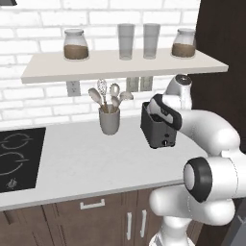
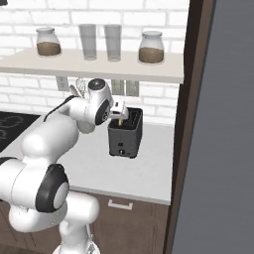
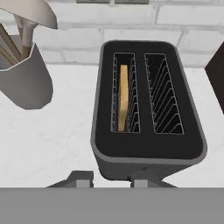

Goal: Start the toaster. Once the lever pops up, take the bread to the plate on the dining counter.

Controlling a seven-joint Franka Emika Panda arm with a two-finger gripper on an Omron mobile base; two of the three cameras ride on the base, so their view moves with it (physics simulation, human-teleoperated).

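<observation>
1. fingertips of my pincer [image 3: 107, 179] poke up at 6 o'clock in the hand view, two little grey stubs just off the toaster's [image 3: 148, 109] near edge. they stand a bit apart with nothing between them, so i'm holding nothing.
2. i'm parked at the toaster's near end looking down at a slant. my guess is that's so i can line up on the slots from above.
3. bread [image 3: 124, 98] sits on edge in the slot toward 9 o'clock, deep inside the wire cage. the slot toward 3 o'clock is bare.
4. can't see the lever from here, so i can't tell if it's down or popped.
5. utensil cup [image 3: 24, 74] sits off at 10 o'clock, apart from the toaster, spoons sticking up. worth keeping my wrist clear of it.
6. plate and dining counter: haven't got to them yet.
</observation>
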